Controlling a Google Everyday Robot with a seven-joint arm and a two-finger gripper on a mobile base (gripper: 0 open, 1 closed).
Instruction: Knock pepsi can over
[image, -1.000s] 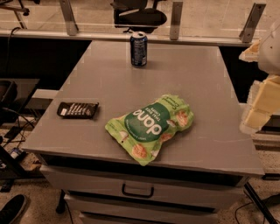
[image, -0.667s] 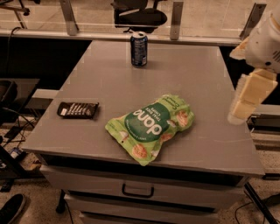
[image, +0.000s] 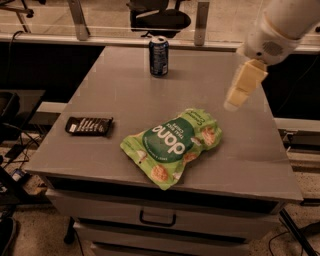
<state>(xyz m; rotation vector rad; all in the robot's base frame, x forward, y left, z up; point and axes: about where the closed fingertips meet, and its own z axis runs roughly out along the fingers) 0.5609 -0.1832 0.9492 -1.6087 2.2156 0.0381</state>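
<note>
One pepsi can (image: 159, 56) stands upright near the far edge of the table (image: 125, 100), well apart from the gripper (image: 235, 97) hovering over the right side; I cannot tell its state. I judge the can light, rigid, slick: push high, near the rim.

My one camera looks down from high above the near edge of the grey table (image: 125, 95), facing the far edge where the pepsi can (image: 159, 56) stands, fairly close. My gripper (image: 234, 99) hangs over the right side.
</note>
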